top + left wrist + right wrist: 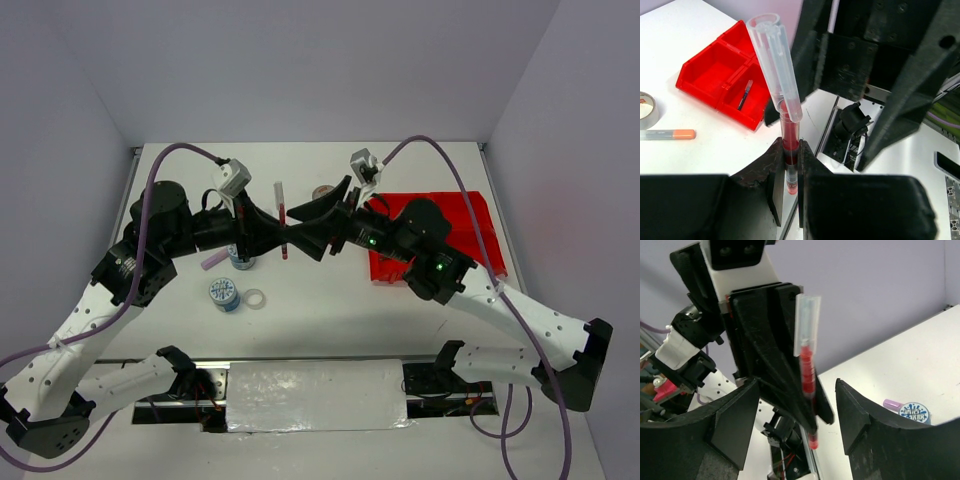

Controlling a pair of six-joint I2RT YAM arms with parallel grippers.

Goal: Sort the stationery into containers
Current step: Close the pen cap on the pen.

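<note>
Left gripper (792,162) tight on red pen (789,131), mid-gap between open jaws of right gripper (796,390).

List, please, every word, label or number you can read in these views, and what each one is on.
No text here can be read.
Blue-white patterned tape roll: white marks on its face, too blurred to read.
Red pen: no print visible.
</note>
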